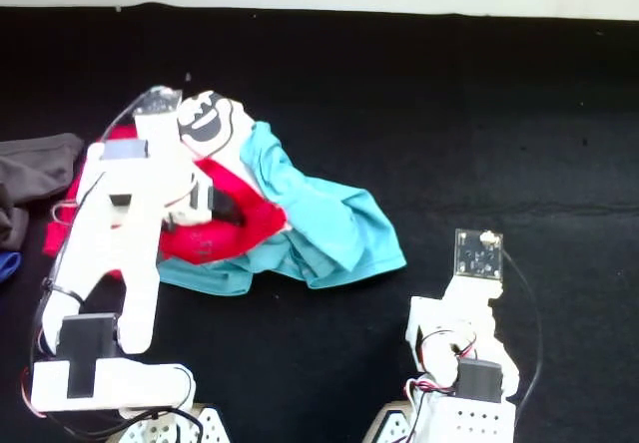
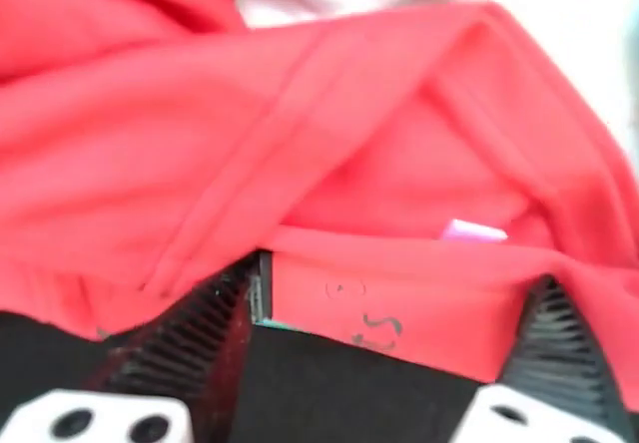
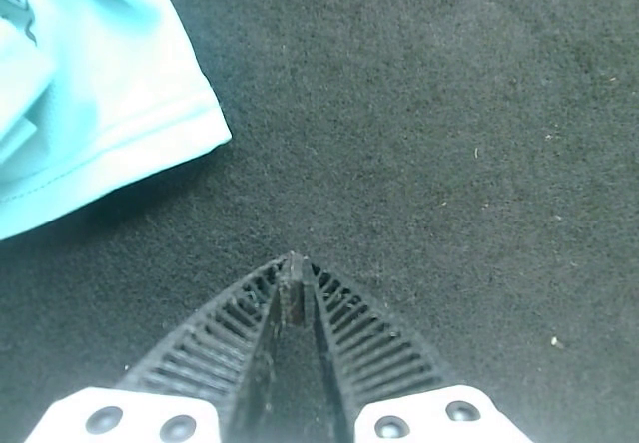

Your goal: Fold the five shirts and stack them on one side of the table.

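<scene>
A red shirt (image 1: 215, 238) lies crumpled on a turquoise shirt (image 1: 329, 223) at the table's left middle. A white shirt with a black print (image 1: 215, 124) sits just behind them. My left gripper (image 1: 225, 207) is low over the red shirt. In the left wrist view it (image 2: 399, 273) is open, and the hem of the red shirt (image 2: 300, 144) lies across the gap between its fingers (image 2: 200, 333). My right gripper (image 3: 293, 273) is shut on nothing above bare black cloth. A corner of the turquoise shirt (image 3: 90, 114) lies a short way ahead of it.
A grey shirt (image 1: 35, 169) is bunched at the table's left edge, with a bit of blue cloth (image 1: 5, 263) below it. The right arm (image 1: 464, 333) is folded back near the front edge. The black table (image 1: 479, 114) stretches bare to the right and back.
</scene>
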Action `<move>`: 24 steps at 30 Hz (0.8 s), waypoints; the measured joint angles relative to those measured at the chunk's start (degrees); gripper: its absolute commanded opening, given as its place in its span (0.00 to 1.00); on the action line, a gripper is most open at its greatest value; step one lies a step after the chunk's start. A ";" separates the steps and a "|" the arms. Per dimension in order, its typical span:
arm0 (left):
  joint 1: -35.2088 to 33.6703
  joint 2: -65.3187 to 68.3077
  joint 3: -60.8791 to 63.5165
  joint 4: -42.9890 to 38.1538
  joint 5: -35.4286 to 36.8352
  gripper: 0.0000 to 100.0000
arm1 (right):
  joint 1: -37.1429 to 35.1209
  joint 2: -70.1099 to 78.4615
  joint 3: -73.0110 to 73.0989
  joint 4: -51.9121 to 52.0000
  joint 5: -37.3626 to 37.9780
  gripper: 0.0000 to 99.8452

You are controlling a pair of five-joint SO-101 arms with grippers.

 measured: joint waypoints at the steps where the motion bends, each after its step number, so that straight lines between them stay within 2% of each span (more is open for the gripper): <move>1: 0.00 -0.09 1.67 -1.23 -2.11 0.31 | 0.00 0.00 0.00 0.00 0.00 0.01; 3: -0.18 -0.09 4.75 -3.34 -6.95 0.21 | 0.00 0.00 0.00 0.00 0.00 0.01; 6: -3.69 -0.09 5.89 -4.84 -13.98 0.01 | 0.00 0.00 0.00 0.00 0.00 0.01; 8: -7.30 -0.09 5.89 -5.63 -16.44 0.03 | -0.09 0.00 0.00 0.00 0.00 0.01; 11: -14.42 -0.09 5.10 -5.98 -17.58 0.01 | -0.09 0.00 0.00 0.00 0.00 0.01; 15: -25.41 -0.53 -0.97 -5.98 -19.25 0.01 | -0.09 0.00 0.00 0.00 0.00 0.01; 24: -49.76 -0.62 -27.87 -1.05 -20.31 0.01 | -0.09 0.00 0.00 0.00 0.00 0.01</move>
